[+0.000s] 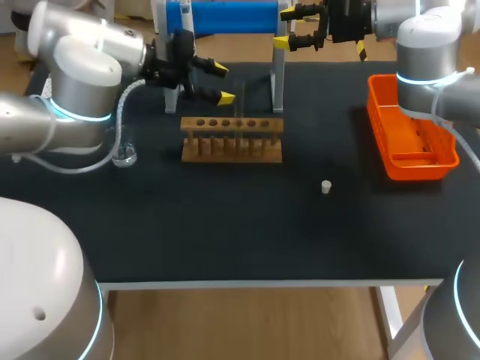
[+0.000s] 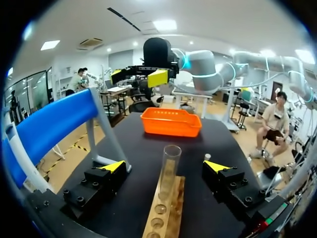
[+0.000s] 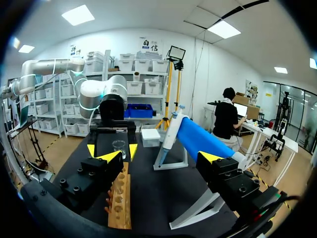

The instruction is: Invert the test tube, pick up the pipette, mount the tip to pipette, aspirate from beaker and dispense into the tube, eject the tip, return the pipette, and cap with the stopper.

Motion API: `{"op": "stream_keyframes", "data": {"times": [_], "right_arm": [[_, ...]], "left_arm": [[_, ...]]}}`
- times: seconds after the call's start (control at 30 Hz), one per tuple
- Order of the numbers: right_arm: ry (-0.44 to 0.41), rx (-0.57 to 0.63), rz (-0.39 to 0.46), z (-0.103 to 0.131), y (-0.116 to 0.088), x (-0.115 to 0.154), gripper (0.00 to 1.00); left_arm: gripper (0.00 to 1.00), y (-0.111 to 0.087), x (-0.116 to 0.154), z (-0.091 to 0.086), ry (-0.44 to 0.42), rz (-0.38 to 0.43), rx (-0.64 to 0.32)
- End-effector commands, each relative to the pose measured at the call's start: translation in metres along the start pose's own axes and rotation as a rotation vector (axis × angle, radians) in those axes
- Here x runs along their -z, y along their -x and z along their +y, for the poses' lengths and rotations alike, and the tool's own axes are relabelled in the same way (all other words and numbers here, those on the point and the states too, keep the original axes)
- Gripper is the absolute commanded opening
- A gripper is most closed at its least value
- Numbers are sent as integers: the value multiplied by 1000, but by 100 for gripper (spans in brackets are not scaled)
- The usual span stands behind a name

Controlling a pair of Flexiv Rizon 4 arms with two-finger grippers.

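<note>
A clear test tube (image 2: 170,166) stands upright in the wooden rack (image 1: 232,139), seen as a thin stem (image 1: 241,105) in the head view. My left gripper (image 1: 223,83) hovers open just behind the rack; in its wrist view (image 2: 166,166) the tube lies a little ahead, between the fingers, untouched. The white pipette (image 1: 225,15) rests on its stand at the back. My right gripper (image 1: 283,28) hangs open beside the stand's right end, holding nothing, with the pipette (image 3: 203,141) ahead of it (image 3: 161,158). A glass beaker (image 1: 124,154) sits left of the rack. The small white stopper (image 1: 326,187) lies right of it.
An orange tray (image 1: 409,135) stands at the table's right side, under my right arm. The pipette stand's legs (image 1: 277,82) rise just behind the rack. The black table top (image 1: 225,225) spreads out in front of the rack.
</note>
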State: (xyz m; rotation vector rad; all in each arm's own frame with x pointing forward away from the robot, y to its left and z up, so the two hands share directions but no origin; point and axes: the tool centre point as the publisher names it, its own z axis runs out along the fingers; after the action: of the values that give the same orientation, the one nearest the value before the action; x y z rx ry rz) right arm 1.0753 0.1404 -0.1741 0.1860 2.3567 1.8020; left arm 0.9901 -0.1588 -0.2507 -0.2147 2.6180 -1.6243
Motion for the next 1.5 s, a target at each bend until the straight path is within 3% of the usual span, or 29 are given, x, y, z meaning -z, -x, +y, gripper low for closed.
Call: {"op": "stream_keyframes", "data": {"times": [0.03, 0.2, 1.03, 1.5], "right_arm": [[-2, 0, 4, 0, 1, 1, 100], [-2, 0, 4, 0, 1, 1, 100], [-2, 0, 4, 0, 1, 1, 100], [-2, 0, 4, 0, 1, 1, 100]], "left_arm": [[100, -6, -6, 1, 8, -33, -1], [100, -13, -14, 2, 27, -91, -10], [100, 4, -48, 12, 70, -57, -22], [100, 1, -53, 18, 74, -66, -35]]}}
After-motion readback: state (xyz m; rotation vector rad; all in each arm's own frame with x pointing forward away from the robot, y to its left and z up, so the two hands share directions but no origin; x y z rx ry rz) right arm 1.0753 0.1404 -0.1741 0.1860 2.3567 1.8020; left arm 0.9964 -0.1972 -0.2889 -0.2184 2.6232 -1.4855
